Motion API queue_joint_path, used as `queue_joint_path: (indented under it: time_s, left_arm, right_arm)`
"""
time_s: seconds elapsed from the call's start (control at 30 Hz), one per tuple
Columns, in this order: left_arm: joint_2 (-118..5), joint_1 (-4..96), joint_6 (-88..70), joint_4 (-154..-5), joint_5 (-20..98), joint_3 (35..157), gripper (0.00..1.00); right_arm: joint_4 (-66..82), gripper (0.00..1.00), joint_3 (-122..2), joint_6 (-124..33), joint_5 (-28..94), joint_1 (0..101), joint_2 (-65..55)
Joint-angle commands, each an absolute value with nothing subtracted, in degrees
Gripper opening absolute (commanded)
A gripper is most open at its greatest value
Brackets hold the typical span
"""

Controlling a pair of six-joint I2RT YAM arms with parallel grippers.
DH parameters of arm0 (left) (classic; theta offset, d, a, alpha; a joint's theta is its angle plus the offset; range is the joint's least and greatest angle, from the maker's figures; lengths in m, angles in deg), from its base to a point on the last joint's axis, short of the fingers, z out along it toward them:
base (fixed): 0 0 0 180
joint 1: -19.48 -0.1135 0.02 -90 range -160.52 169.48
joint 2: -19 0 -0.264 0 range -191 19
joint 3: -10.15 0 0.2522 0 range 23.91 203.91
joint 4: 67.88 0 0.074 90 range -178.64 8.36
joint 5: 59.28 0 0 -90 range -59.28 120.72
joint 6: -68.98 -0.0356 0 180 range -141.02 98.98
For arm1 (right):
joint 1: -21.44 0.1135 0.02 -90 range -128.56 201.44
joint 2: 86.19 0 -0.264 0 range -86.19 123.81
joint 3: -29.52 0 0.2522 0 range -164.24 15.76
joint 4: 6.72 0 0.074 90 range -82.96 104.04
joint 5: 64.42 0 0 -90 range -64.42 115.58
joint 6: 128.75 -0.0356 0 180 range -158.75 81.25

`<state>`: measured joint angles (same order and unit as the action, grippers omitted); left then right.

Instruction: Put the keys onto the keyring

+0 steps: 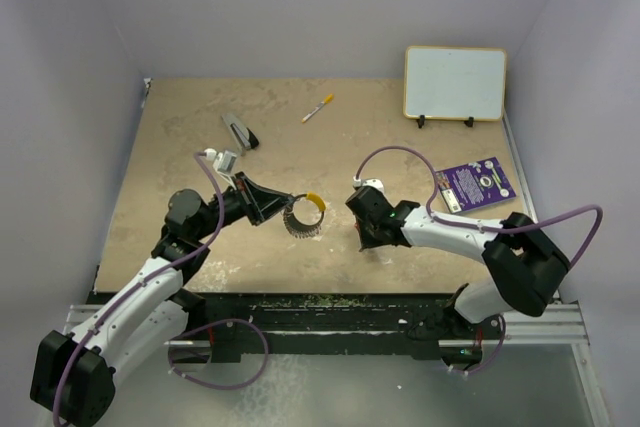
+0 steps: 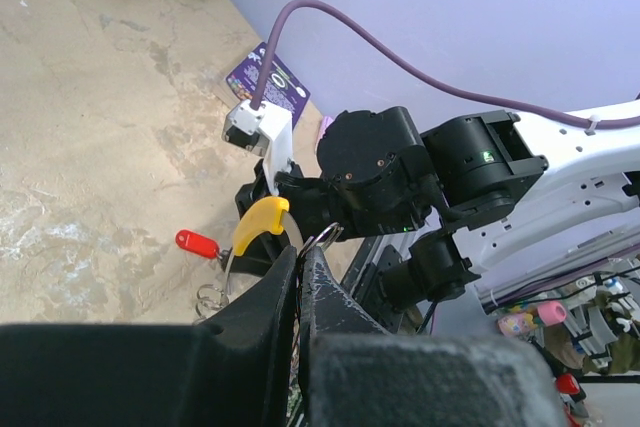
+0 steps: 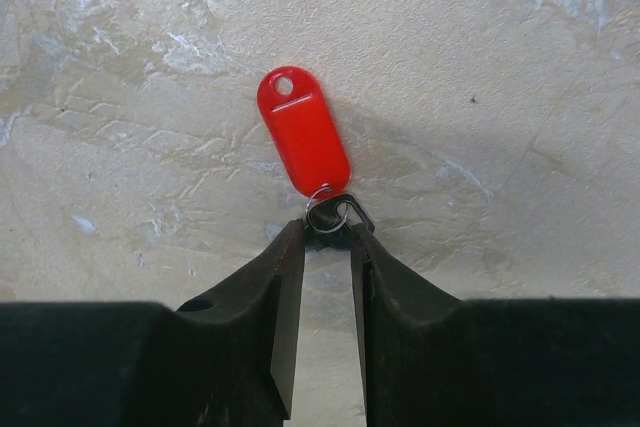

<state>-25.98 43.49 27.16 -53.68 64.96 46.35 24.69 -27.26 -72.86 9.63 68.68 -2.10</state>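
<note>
Black right gripper [image 3: 327, 235] fingers, wrist pitched down, stand narrowly apart at the loop of the small silver keys [image 3: 302, 142] (pinched or bracketed, I cannot tell), red tag at twelve o'clock on the beige table [image 3: 520, 67]. At nine o'clock the outstretched left gripper [image 2: 300, 253] clamps the yellow-arced wire keyring [image 2: 258, 225], likely presenting it for threading.

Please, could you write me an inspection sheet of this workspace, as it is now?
Surface: beige mottled table with pale patches.
Job's things: keyring with yellow arc in the left gripper; keys with red tag at the right gripper's tips.
Clutter: marker pen, grey-black tool, purple booklet, whiteboard on its stand.
Grippers: left shut on the keyring's wire; right closing on the keys' small ring.
Cables: purple cables loop over both arms.
Surroundings: lilac walls on three sides; clutter seen beyond.
</note>
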Motion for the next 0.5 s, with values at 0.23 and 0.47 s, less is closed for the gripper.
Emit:
queue_joint_path:
  time_s: [0.23, 0.47]
  left_arm:
    - [-24.77, 43.04, 25.95, -50.77, 64.65, 45.97, 0.04]
    - [-24.84, 42.96, 25.95, -50.78, 64.82, 46.1, 0.04]
  right_arm:
    - [24.22, 0.1, -28.5, -72.04, 5.53, 69.08, -4.79]
    - [24.41, 0.0, -28.45, -71.75, 3.68, 69.11, -8.46]
